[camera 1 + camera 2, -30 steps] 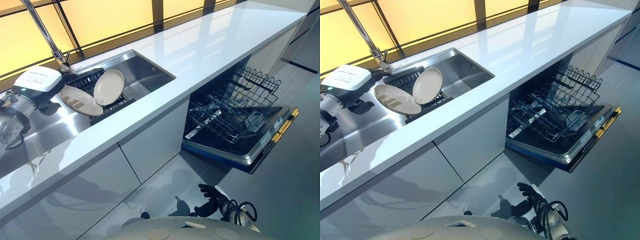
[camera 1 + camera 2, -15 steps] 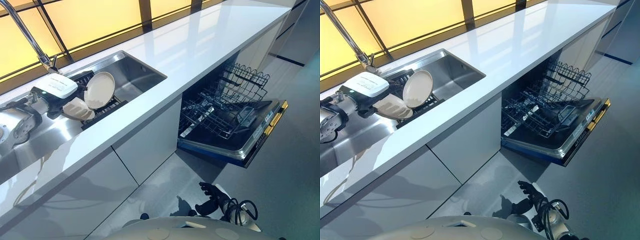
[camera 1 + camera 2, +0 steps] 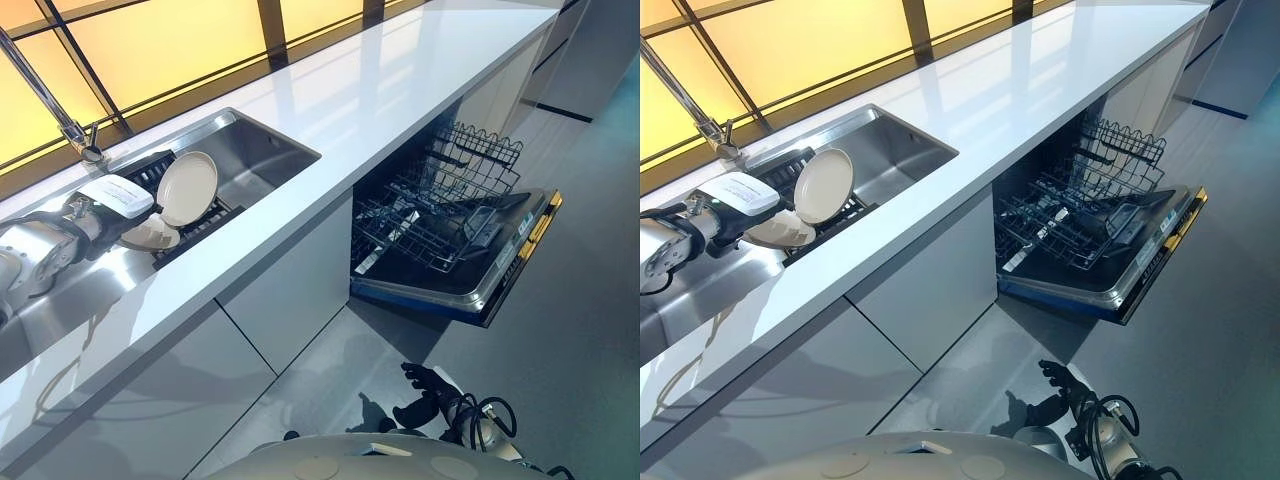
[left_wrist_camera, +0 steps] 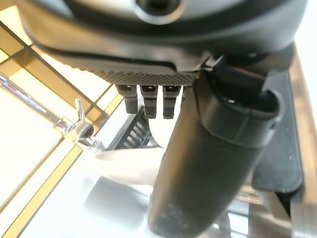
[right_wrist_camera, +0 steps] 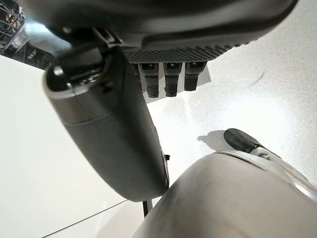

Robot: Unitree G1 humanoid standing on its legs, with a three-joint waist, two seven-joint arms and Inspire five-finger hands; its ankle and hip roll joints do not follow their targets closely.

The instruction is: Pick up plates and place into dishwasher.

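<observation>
Right hand [image 3: 428,392] hung low near the floor, in front of the cabinets, holding nothing; in its wrist view the fingers [image 5: 164,79] looked loosely bent, relaxed rather than clenched. Just beyond it the dishwasher [image 3: 470,285] stood with its door down and the lower rack [image 3: 425,230] pulled out. No plates could be made out in that rack (dark wire clutter made it hard to be sure), so nothing appeared loaded.

Further up, the white countertop [image 3: 400,90] ran across, and the steel sink [image 3: 260,160] was set into it on the robot's left. In the sink a black dish rack [image 3: 190,220] held two cream plates: the upright plate [image 3: 187,188] leaned on edge, and the tilted plate [image 3: 150,235] lay lower, just beside it. Left hand [image 3: 112,205] was at that tilted plate, touching or nearly touching its rim. From its wrist view the fingers [image 4: 148,101] sat past the plate edge with the thumb on the near side; they had not actually clamped it.

Judged progress: early. First pickup was underway at best, both plates sat in the sink, carry and loading all remained. The faucet [image 3: 60,115] stood behind the sink by the window.
</observation>
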